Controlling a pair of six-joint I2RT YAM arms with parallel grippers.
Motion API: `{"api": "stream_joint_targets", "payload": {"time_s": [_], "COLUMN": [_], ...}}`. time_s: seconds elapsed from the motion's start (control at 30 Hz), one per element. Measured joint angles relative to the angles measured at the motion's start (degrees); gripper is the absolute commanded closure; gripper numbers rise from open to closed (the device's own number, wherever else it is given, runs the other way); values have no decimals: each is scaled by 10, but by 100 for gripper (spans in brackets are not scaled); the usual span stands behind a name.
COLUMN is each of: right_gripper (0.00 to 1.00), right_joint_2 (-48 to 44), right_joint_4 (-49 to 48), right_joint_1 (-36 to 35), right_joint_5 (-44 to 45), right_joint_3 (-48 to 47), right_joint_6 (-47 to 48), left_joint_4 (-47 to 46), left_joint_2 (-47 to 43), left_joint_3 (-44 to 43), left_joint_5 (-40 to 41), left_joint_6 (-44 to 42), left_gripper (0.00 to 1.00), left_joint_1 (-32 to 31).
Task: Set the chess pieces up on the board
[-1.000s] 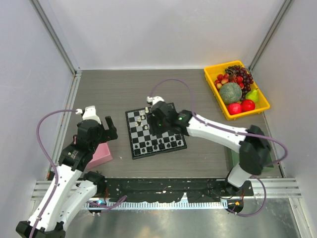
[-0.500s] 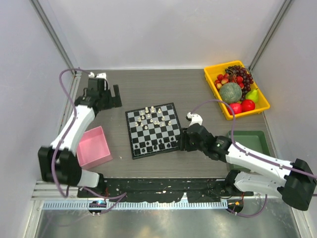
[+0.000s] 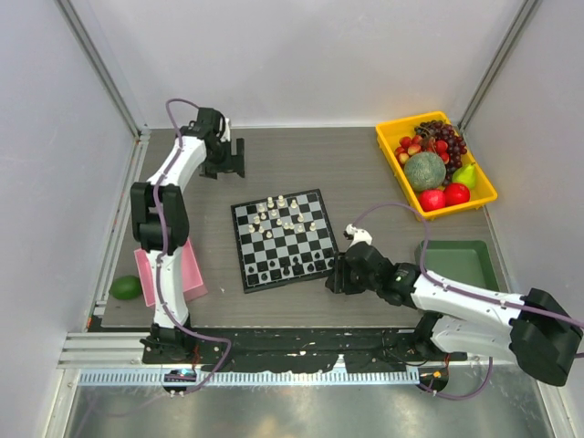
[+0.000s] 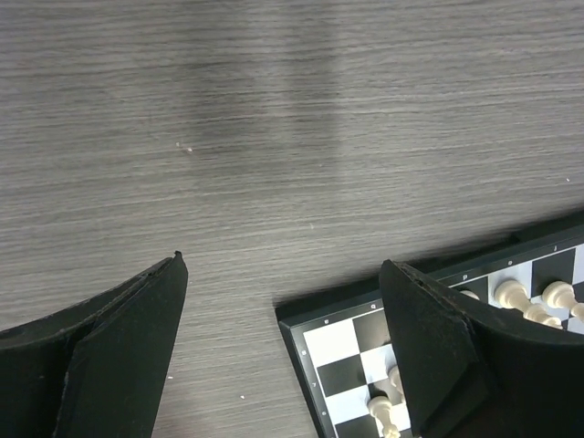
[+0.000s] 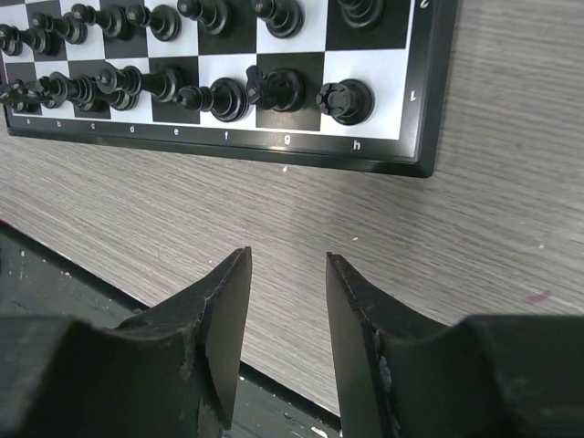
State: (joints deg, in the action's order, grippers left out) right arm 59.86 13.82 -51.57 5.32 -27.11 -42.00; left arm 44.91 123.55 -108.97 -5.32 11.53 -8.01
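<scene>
White arms (image 3: 179, 167), black joints (image 3: 153, 212), purple cables (image 3: 383, 208)

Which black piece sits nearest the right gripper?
The black rook on the corner square marked h; the other black pieces stand farther along the board from the right gripper.

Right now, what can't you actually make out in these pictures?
- Top view: the white chess pieces are too small to tell their kinds.
- Top view: the left arm covers part of the pink box.
- Left wrist view: the board is cut off by the frame edges and a finger of the left end effector.
- Right wrist view: the top edge cuts off the board's far rows.
</scene>
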Motion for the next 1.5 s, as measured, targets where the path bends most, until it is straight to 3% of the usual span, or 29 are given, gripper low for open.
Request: {"api": "stream_joint_targets", "payload": {"time_s": [0.4,0.6,0.9,1.17,1.3,1.5], "right_gripper": [58,58,58,58,58,59], "right_joint_2": [78,102,118,123,123,124], "right_joint_4": [-85,-104,-114,-121,-121,-121], "right_joint_1": [0,0,21,30,31,32], "right_joint_5": [-65,-58,-31,-30,-30,-30], "right_joint_3": [15,15,13,11,10,11], "right_joint_6": [-21,-25,-25,-22,-21,-17], "left_joint_4": [60,112,160,186,190,189], "left_joint_2": [49,105,121,145,151,151], "left_joint_3": [-39,-109,-129,-136,-136,-127], "left_joint_5": [-15,-44,-84,-93,-93,-93], "left_joint_6": [-18,-46,-63,-58,-43,-27], "left_gripper": [7,7,11,35,55,73], "left_joint_1": [-3,-5,-7,-8,-9,-9]}}
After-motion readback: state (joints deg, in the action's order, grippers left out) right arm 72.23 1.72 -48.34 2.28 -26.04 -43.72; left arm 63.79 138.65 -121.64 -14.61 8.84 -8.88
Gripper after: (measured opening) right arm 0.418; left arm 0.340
